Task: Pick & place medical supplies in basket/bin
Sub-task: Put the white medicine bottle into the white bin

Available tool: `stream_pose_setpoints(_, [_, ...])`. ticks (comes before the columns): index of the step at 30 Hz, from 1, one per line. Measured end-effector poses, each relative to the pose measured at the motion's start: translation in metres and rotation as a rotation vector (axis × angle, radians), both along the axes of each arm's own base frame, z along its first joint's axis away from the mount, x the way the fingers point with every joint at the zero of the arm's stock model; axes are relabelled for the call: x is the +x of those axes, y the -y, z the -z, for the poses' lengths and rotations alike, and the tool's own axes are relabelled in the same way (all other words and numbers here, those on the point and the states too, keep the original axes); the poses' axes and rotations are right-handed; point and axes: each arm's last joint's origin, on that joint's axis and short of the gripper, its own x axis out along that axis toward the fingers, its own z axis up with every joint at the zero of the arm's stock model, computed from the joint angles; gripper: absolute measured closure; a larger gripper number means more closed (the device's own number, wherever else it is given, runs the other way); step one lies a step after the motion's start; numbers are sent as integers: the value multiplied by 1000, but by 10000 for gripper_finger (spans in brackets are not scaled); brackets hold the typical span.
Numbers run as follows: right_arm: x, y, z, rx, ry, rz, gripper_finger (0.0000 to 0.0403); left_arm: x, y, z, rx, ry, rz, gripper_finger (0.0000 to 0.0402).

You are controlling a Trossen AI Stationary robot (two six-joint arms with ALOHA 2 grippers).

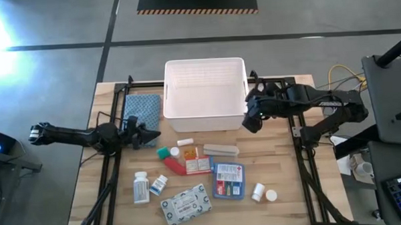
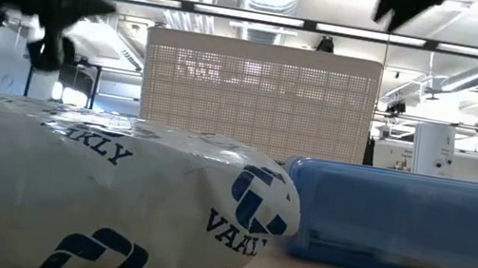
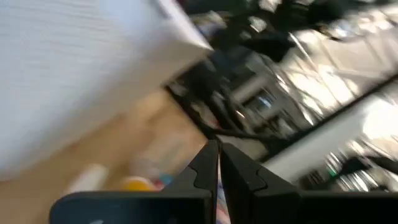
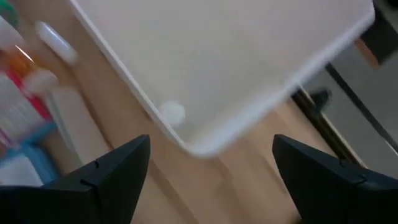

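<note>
Right claw (image 1: 251,119) spread wide at the white slotted plastic bin's (image 1: 204,95) near right corner, holding nothing.
Bin sits at the far edge of the wooden tabletop (image 1: 283,176), centre; a small white round piece (image 4: 172,112) shows just inside its rim. Left claw (image 1: 150,136) pressed together, empty, beside the blue-grey folded cloth (image 1: 141,107) left of the bin. Supplies lie mid-tabletop toward the near edge: white pill bottle (image 1: 141,188), teal-capped piece (image 1: 163,153), red tube (image 1: 174,166), beige bar (image 1: 220,150), blue-red packet (image 1: 228,180), grey-white patterned flat pack (image 1: 186,204), two small white bottles (image 1: 263,192) near the right.
</note>
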Motion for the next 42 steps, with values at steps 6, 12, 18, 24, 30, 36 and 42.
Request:
stream_pose_setpoints(6, [-33,0,14,37,-73,103,76,14,18,-44,162,32,176,401])
stream_pose_setpoints(12, [-66,-3,38,67,-25,229,76,43,36,-52,190,-111,259,401])
stream_pose_setpoints(18, [-79,-6,60,90,5,274,78,74,60,-37,224,-327,457,401])
stream_pose_setpoints(24, [-79,-6,72,86,-7,263,81,104,79,-33,168,-511,541,401])
stream_pose_setpoints(30, [-78,-6,79,60,-39,228,78,105,72,-51,232,-509,522,401])
stream_pose_setpoints(36, [-79,-4,82,23,-52,211,80,92,60,-74,448,-675,274,396])
stream_pose_setpoints(42, [-80,-4,81,21,-47,210,79,91,59,-73,501,-832,279,319])
